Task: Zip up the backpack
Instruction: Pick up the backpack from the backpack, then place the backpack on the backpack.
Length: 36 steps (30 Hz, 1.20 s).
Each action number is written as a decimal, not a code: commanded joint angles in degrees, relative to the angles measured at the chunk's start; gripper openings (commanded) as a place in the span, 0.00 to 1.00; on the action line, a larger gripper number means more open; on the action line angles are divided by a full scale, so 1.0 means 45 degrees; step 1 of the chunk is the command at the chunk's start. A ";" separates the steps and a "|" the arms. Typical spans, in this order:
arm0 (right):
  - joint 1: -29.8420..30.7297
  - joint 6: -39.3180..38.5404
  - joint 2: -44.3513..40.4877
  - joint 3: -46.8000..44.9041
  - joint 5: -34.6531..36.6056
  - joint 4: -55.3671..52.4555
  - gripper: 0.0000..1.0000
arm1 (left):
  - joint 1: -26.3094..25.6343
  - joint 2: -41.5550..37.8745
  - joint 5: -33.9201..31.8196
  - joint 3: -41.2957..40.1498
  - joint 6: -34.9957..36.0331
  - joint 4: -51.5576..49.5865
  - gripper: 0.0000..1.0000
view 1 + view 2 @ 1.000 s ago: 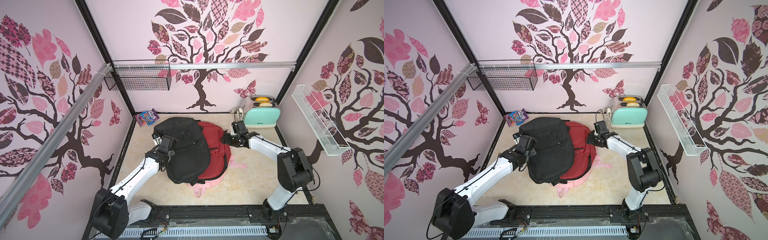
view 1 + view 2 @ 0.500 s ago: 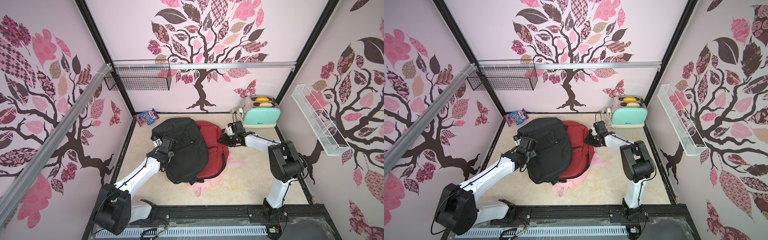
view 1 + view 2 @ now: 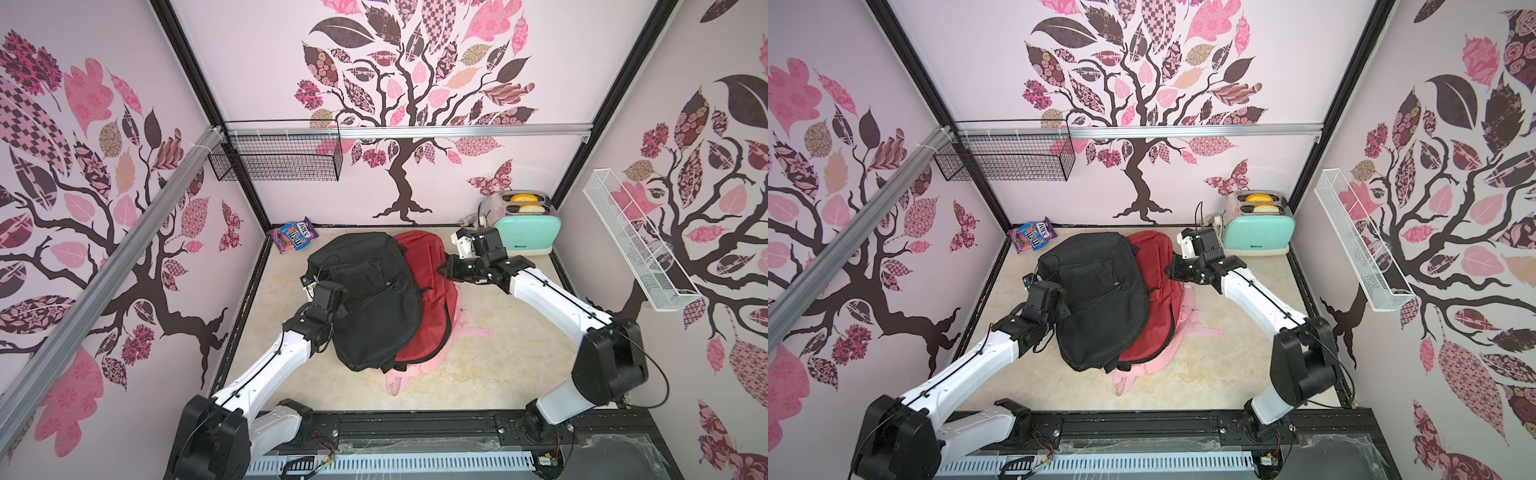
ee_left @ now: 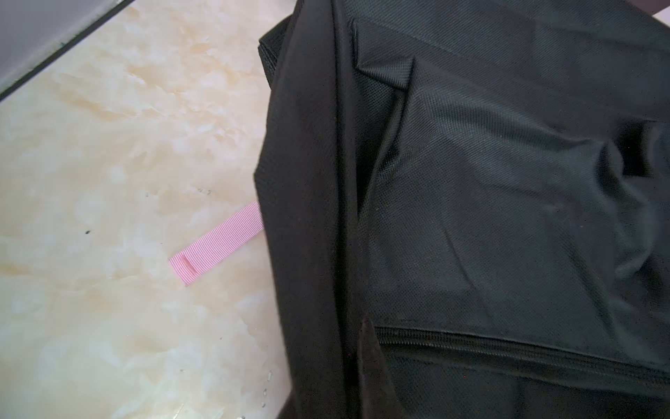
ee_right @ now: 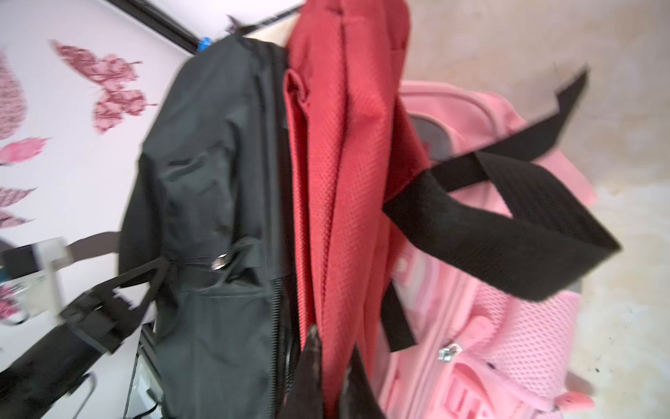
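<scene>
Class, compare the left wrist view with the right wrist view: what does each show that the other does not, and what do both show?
Only the left wrist view: a pink strap end lying on the table, poking out from under the black backpack, and a zip running across that backpack. Only the right wrist view: the red backpack, pinched in the right gripper, the pink backpack with a silver zip pull, and a black strap. Both: the black backpack and the marbled table.
</scene>
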 commanded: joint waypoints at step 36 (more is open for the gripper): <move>0.0356 0.3802 -0.3802 0.2557 -0.4994 0.1899 0.00 | 0.0583 0.0696 0.5623 -0.2985 -0.1067 0.7666 0.00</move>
